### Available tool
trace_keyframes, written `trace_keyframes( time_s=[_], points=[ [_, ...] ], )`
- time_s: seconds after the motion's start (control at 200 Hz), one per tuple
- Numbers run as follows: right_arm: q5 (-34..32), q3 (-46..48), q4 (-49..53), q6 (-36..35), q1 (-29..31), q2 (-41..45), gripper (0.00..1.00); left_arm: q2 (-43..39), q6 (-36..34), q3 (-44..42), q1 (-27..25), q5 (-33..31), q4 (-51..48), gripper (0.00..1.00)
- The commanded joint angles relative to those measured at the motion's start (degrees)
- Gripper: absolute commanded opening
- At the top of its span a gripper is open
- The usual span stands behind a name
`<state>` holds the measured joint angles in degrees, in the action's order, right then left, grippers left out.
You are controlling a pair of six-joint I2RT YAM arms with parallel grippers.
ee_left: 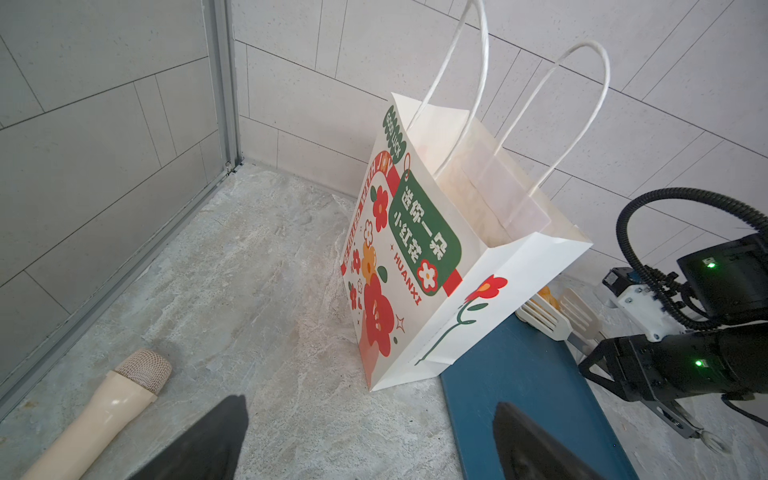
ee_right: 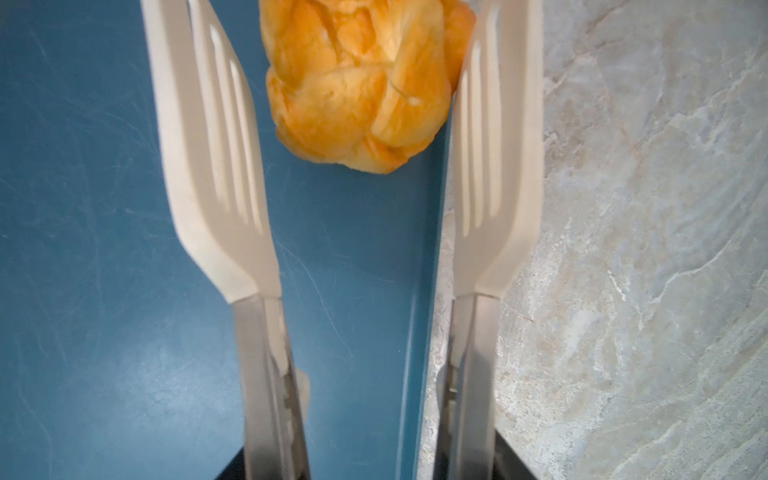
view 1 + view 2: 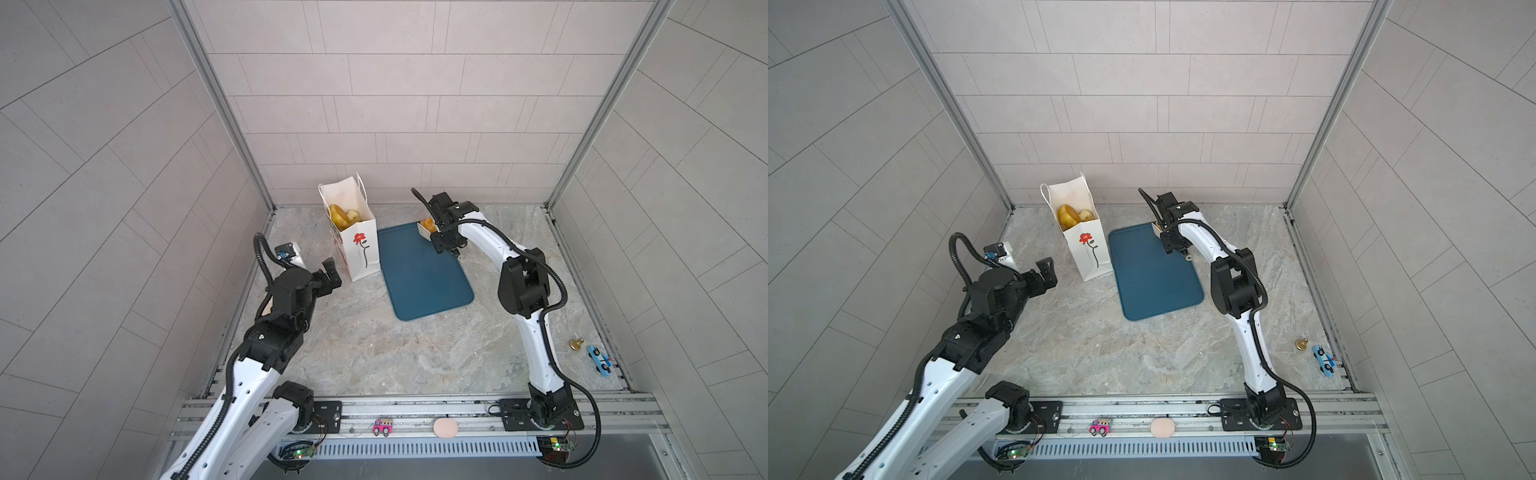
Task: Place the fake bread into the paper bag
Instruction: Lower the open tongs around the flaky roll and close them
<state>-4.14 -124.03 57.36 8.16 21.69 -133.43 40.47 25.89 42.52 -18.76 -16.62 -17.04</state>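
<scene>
- White-bladed tongs (image 2: 212, 166) with steel arms are clamped in the right gripper (image 3: 442, 243). Its jaws are closed on the arms, above the far right corner of the blue tray (image 3: 424, 286).
- Tongs blades are spread apart. They straddle one knotted golden bun (image 2: 361, 83) of the fake bread, which lies on the tray at that same corner.
- Right wrist view: one blade touches the bun's side, along the tray's right rim. The other blade stands clear of the bun, with a strip of blue tray between them.
- Bun appears to rest on the tray surface; no pinch on it from both sides.
- Paper bag (image 3: 359, 249) stands upright against the tray's left edge, near its far left corner. Mouth is open, cord handles up, red flower print facing the tray's near end.
- Both top views: yellow-brown pastries (image 3: 338, 216) lie inside the bag. Count cannot be told.
- Left gripper (image 3: 332, 275) hangs left of the tray, in front of the bag and near its lower side. Its fingers (image 1: 208, 440) are spread wide, hold nothing and touch nothing.
</scene>
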Motion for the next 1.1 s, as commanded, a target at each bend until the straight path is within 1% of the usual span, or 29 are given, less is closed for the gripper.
trace_keyframes(
  time_s=[0.0, 0.17, 0.37, 0.435, 0.63, 0.756, 0.986, 1.091],
  points=[
    [-1.8, -2.6, 2.9, -0.2, -0.2, -1.5, 0.61, -0.9, -0.2, -0.7, 0.0, -1.5, 0.1, 1.0],
    [-1.8, -4.7, 3.7, -0.4, -0.2, -3.1, 0.6, -1.2, -0.1, -0.8, 0.0, -1.5, -0.1, 1.0],
    [-1.5, -6.5, 6.5, -2.0, 0.6, -4.3, 0.51, -1.4, 0.0, -0.8, 0.0, -1.6, -0.1, 1.0],
    [-1.6, -6.4, 7.4, -2.4, 0.8, -4.2, 0.47, -1.6, 0.0, -0.8, 0.0, -1.7, -0.1, 1.0],
    [0.0, -5.7, 8.8, -3.6, 1.2, -3.4, 0.28, -1.6, 0.1, -1.0, 0.0, -1.5, 0.0, 1.0],
    [1.5, -4.2, 8.6, -3.6, 1.3, -1.8, 0.19, -2.0, 0.3, -1.1, 0.0, -1.8, -0.1, 1.0],
    [2.2, 0.6, 5.8, -2.8, 1.3, 3.6, 0.17, -2.8, 0.2, -1.3, 0.0, -2.0, -0.5, 1.0],
    [3.8, 3.1, 3.9, -2.1, 1.2, 7.0, 0.17, -3.0, 0.3, -1.1, 0.0, -1.9, -0.6, 1.0]
  ],
)
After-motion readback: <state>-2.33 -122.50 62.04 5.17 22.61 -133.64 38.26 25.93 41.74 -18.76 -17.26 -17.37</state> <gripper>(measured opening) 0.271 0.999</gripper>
